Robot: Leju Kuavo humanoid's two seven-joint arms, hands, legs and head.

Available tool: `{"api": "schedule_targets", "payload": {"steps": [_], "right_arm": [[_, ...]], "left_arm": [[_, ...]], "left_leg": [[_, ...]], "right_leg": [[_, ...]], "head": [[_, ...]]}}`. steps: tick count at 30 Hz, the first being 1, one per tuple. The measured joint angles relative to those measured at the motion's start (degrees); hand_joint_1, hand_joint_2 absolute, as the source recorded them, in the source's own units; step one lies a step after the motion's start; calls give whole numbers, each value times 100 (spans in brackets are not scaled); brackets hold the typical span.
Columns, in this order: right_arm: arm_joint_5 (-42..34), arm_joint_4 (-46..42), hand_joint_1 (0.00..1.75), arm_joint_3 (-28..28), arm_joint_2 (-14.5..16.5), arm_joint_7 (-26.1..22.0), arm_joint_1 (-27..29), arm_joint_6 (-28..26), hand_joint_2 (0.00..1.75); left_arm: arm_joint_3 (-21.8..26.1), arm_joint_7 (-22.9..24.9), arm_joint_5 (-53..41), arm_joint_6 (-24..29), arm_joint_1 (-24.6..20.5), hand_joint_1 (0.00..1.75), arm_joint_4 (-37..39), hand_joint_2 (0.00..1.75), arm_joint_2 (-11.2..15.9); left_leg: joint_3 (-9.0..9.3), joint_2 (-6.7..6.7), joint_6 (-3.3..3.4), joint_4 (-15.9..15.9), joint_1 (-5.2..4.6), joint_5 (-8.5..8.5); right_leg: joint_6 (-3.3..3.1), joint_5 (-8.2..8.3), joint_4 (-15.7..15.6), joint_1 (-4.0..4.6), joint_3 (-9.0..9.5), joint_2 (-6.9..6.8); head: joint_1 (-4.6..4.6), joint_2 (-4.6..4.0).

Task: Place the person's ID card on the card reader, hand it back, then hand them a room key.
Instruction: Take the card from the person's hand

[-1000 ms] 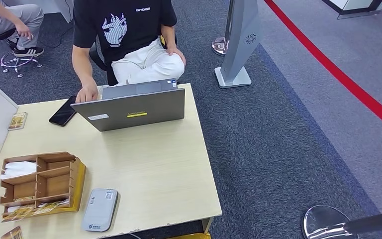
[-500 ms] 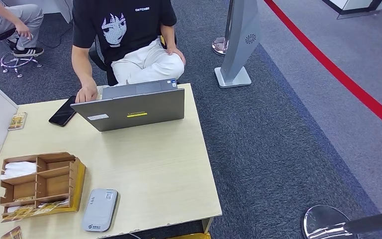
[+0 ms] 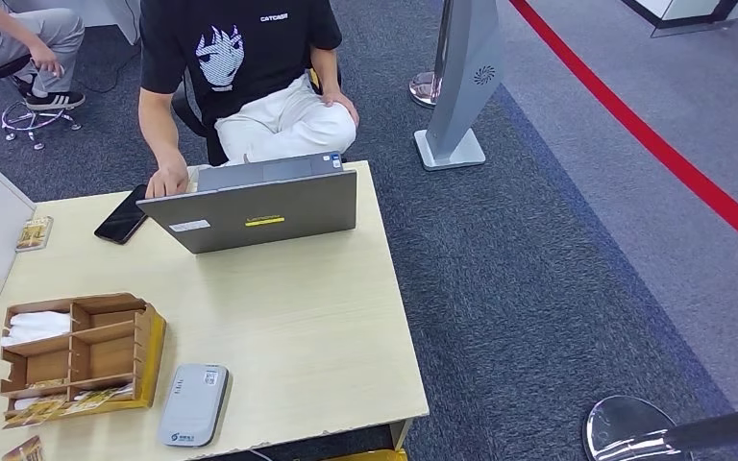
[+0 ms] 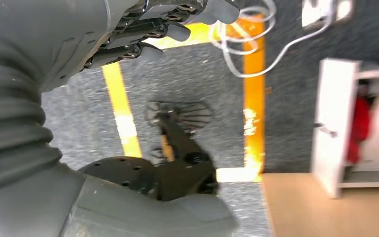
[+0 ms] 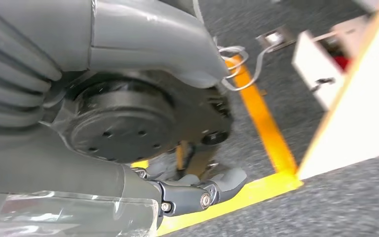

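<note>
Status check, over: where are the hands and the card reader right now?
Left hand and right hand hang by the floor, holding nothing. Card reader bare at table's near edge. Person typing on laptop; no ID card offered.

Seated person in black printed T-shirt [image 3: 235, 48]: head cut off by pic's top edge. Open grey laptop [image 3: 259, 206] shows its lid's back; screen hidden. Small brown packet [image 3: 24, 449] cropped at bottom edge.

Almost no change: person [image 3: 240, 67] behind laptop [image 3: 259, 206] leans back v. slightly; shirt text sits a touch higher.
</note>
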Motion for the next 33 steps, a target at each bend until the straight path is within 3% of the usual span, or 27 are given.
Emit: {"api": "schedule_targets", "payload": {"steps": [1,4,5,18,28,33], "right_arm": [[-17,-94,0,-36,29,-21,13,26,0],[-38,-366,0,-141,114,-88,43,92,131],[-39,-455,0,-175,142,-113,55,109,175],[-56,-1466,0,-496,472,-407,273,56,175],[-313,-2212,0,-642,681,-639,494,-92,175],[-469,-2548,0,-645,696,-758,628,-233,175]], "left_arm": [[5,0,50,16,56,0,-180,44,-30],[8,1,185,76,225,0,-734,175,-124],[8,2,228,103,285,0,-919,175,-155],[-118,27,574,901,1168,0,-3291,175,-527],[-625,127,369,1746,2012,0,-4909,175,-772],[-911,-58,-26,1929,2357,0,-5644,175,-852]], "left_leg": [[0,0,0,0,0,0],[1,-1,0,0,0,0],[1,-1,0,0,0,0],[-1,-1,1,0,0,-1],[-1,0,0,0,-1,-5],[-1,-1,1,0,-1,-6]], "right_leg": [[0,0,0,0,0,0],[0,0,0,0,-2,0],[0,0,0,0,-1,0],[0,-1,0,0,-3,0],[1,-2,0,0,-7,0],[1,-2,-1,0,-7,0]], "head": [[1,0],[3,0],[4,0],[3,0],[3,0],[2,0]]}}
